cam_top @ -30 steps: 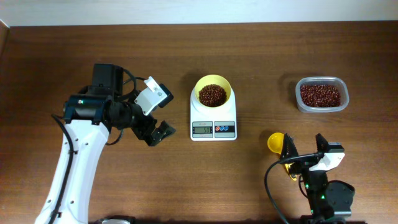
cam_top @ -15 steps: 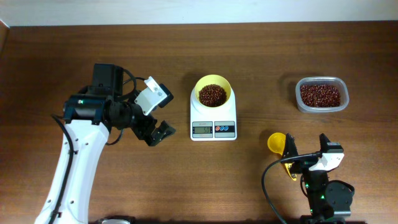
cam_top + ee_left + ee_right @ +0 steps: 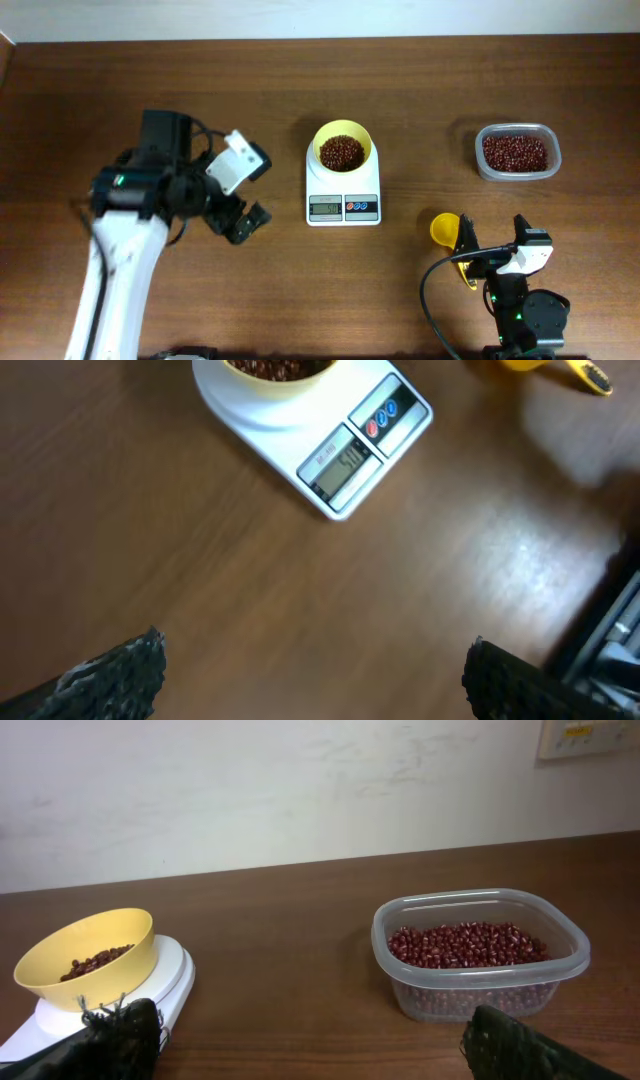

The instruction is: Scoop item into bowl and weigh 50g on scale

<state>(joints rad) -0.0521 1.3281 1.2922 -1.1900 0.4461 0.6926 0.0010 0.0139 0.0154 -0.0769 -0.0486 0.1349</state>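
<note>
Beans [image 3: 341, 152], small and dark red-brown, form a low heap inside a round pale-yellow bowl [image 3: 343, 128]. The bowl stands on the far end of a white scale [image 3: 343, 190] near the middle of a brown wooden table [image 3: 300, 300]. The scale's grey display and its red and blue buttons face the near edge, and the digits are too blurred to read. More of the same beans fill a clear plastic tub [image 3: 484, 165] well to the right of the scale. A yellow scoop [image 3: 445, 229] lies on the table in front of the tub, with its round end toward the scale and its handle running back beside the right gripper [image 3: 493, 245]. That gripper sits low near the table's near right edge, its two black fingers spread wide with nothing between them. Its wrist camera looks across the table at the bowl on the left and the tub on the right, with a pale wall [image 3: 300, 790] behind. Whether its left finger touches the scoop's handle cannot be told. The left gripper [image 3: 246, 221] hangs over bare wood to the left of the scale, apart from it, with its fingers also spread wide and empty. Its wrist camera looks down on the scale's display and the rim of the bowl.
</note>
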